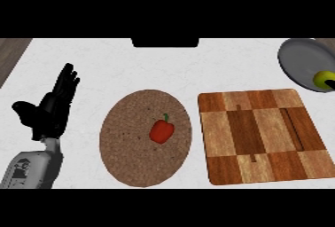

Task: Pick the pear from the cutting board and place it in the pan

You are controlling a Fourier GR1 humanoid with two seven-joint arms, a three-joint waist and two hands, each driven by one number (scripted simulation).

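A: Left hand [49, 108] open, fingers straight up, nothing held. Resting, well out of the action.
B: And the right hand [332, 83]?
A: Only a dark sliver at the right edge, touching the pear [321, 78]. Open or closed round it: cannot tell.
B: So where from each hand?
A: From the left hand: far off to the right and a bit further away, past the round mat [131, 146] with its red pepper [161, 131], past the board [262, 137] too. From the right hand: right against it, just to its left.
B: On the board?
A: No. Board bare. Sitting inside the pan [297, 57], close to the nearer rim, beyond the board's far right corner.
B: Long axis?
A: Hard to call. Looks roundish, partly hidden by the sliver and the edge.
B: Task status, then?
A: Nearly done, by the look of it: already in the pan, with only a release and a pull-away remaining, if held at all.
B: Nearer hand?
A: Right, no contest. Nothing here for the left.
B: Risk?
A: Could roll on the pan's sloped wall on release. Worth a straight lift away, no sideways nudge.
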